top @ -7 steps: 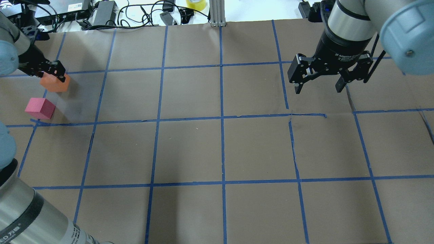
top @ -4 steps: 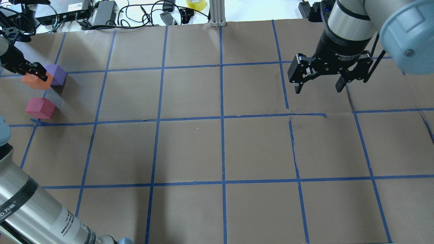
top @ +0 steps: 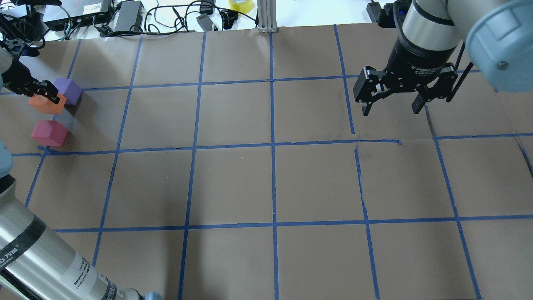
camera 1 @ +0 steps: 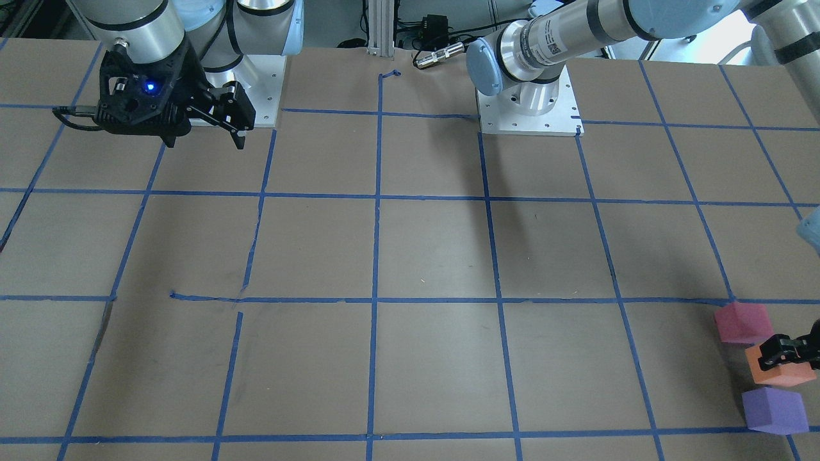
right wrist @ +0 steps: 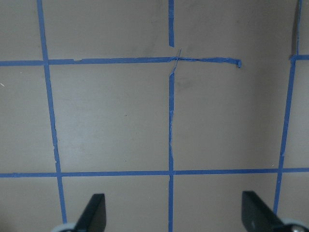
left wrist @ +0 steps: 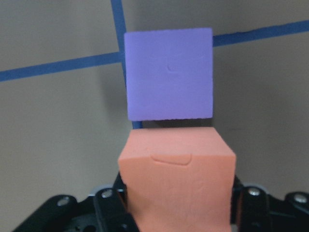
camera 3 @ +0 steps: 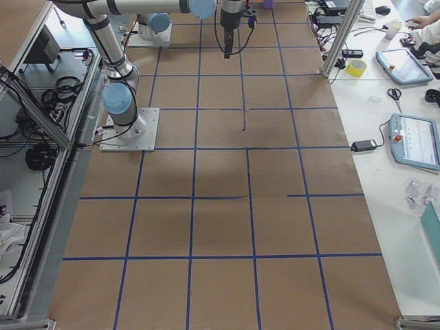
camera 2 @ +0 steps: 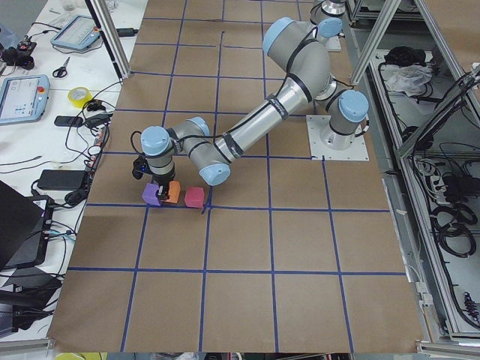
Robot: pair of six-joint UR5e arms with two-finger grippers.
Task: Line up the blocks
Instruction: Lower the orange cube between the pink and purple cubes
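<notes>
At the table's (top: 233, 183) left edge, left gripper (top: 45, 98) pinches the orange block (top: 46, 106); right gripper (top: 391, 111), marked "2F Adaptive", hangs spread.

Desk (top: 233, 183), brown-papered, blue tape grid (top: 273, 183); at far edge: yellow tape roll (top: 240, 5), power brick (top: 128, 16), cables (top: 166, 16), aluminium post (top: 266, 14).

Overhead and front-facing cameras face each other over the table (top: 233, 183), sharing the orange block (top: 42, 106); end cameras look along it (from afar); wrist cameras hang close.
</notes>
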